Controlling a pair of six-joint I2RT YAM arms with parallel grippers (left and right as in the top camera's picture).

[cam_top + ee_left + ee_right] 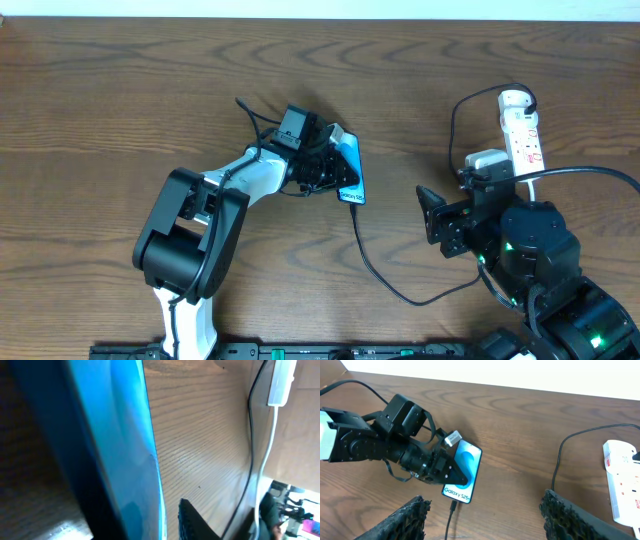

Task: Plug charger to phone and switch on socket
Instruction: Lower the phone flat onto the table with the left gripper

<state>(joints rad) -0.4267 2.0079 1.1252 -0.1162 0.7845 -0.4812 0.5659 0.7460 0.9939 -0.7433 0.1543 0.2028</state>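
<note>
The phone (351, 172) is held tilted above the wooden table, screen up, blue design and "Galaxy S25" label showing (469, 462). My left gripper (332, 168) holds it; in the left wrist view the blue phone (120, 445) fills the left side, and a strip of wood shows between its edge and one fingertip (192, 522). The other finger is hidden. The charger (385, 282), a thin black cable, meets the phone's lower edge with its tip (453, 507). The white socket (521, 124) lies at the far right. My right gripper (490, 520) hangs open above the table, holding nothing.
A white camera (486, 160) sits beside the socket, on my right arm. The socket's white cord (267, 455) and a black cable (250, 435) run side by side. The table's far edge (320, 20) meets a pale wall.
</note>
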